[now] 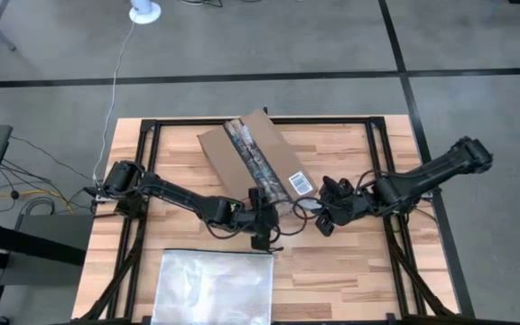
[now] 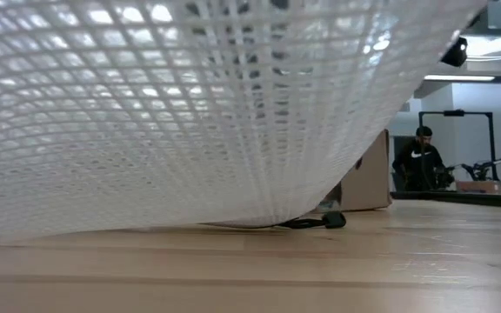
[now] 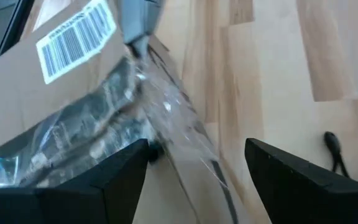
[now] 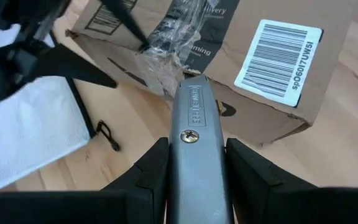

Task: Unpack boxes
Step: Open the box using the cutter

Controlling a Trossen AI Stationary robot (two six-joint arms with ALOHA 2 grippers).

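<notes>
The right gripper [image 4: 194, 180] clamps a grey metal utility knife [image 4: 194, 140], its tip touching the crinkled dark printed tape [image 4: 182, 34] on the brown corrugated cardboard box [image 4: 229, 93] beside a white barcode label [image 4: 278, 59].

Two dark, near-black arms w/ rounded joint housings and slim link sections; left arm [image 1: 165, 190] runs from a bulky base joint, thin black cable looping by its wrist; right arm [image 1: 422, 176] similar, chunky elbow, cables near wrist; left gripper [image 3: 197, 168] has matte black wedge-shaped fingers; right gripper [image 4: 194, 171] fingers black, angular, smooth-faced.
</notes>
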